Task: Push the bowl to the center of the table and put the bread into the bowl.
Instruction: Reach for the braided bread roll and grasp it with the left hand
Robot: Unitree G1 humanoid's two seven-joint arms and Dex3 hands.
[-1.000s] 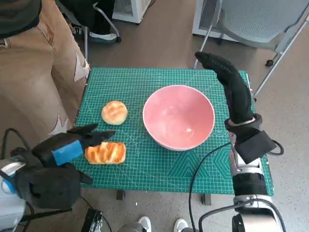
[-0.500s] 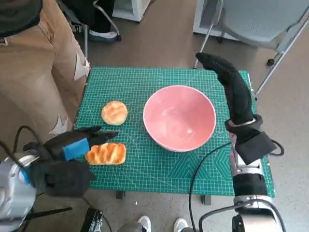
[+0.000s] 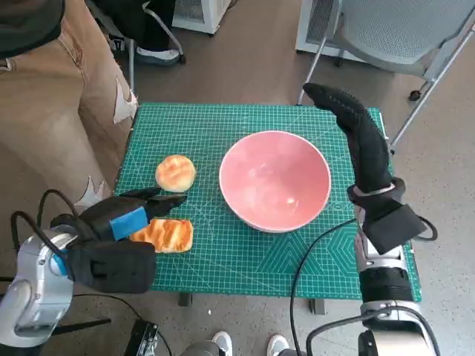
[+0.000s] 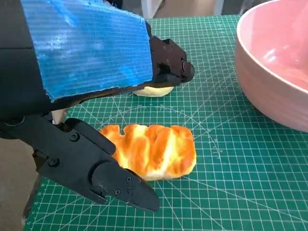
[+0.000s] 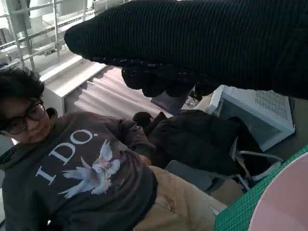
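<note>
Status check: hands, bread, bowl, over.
Left hand open over striped bread, not gripping. Right hand beside pink bowl, empty. Round bun nearby, not blocking.

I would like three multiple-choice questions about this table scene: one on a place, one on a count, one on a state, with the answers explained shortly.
1. Where does the long golden glazed bread lie?
A. inside the pink bowl
B. on the green cutting mat, beside the bowl
C. on the floor

2. How many pieces of bread are on the green cutting mat?
A. one
B. two
C. three

3. What is the black, blue-taped left hand doing?
A. hovering open over the long bread
B. holding the bowl's rim
C. resting on the floor

Answers: 1 B, it lies flat on the mat, apart from the pink round bowl. 2 B, the long one and a round bun. 3 A, the left wrist view shows its fingers spread around the bread without gripping it.
</note>
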